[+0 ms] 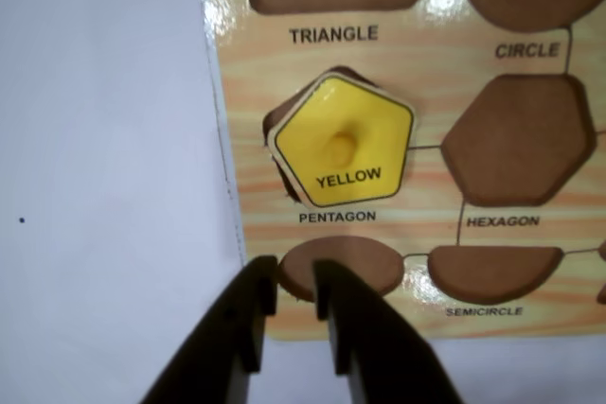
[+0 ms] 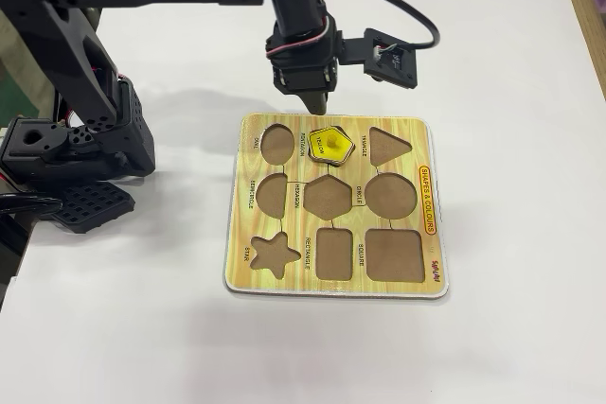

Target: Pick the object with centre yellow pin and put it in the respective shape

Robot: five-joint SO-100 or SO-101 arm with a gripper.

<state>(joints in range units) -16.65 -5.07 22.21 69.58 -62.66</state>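
In the wrist view we see the white surface (image 1: pixel 104 186) filling the left side, then our pincer (image 1: pixel 294 295) rising from the bottom edge, its two dark fingers slightly apart with a narrow gap between them and nothing held. The tips lie over the near edge of the puzzle board (image 1: pixel 426 234), in front of a brown oval cutout (image 1: pixel 355 262). Just beyond the tips, a little to the right, the yellow pentagon piece (image 1: pixel 343 144) sits on the pentagon cutout (image 1: pixel 280 163), turned slightly askew so that a brown sliver of the recess shows along its left side and top; it does not look fully seated. Its yellow knob (image 1: pixel 339 147) stands at its middle, clear of the pincer. Further right lie the hexagon cutout (image 1: pixel 519 139) and the semicircle cutout (image 1: pixel 492 272).

In the fixed view, the arm (image 2: pixel 85 92) stands at the left, the pincer (image 2: pixel 314 101) hangs just above the board's far edge, and the piece (image 2: pixel 329 142) lies just below it, apart from the tips.
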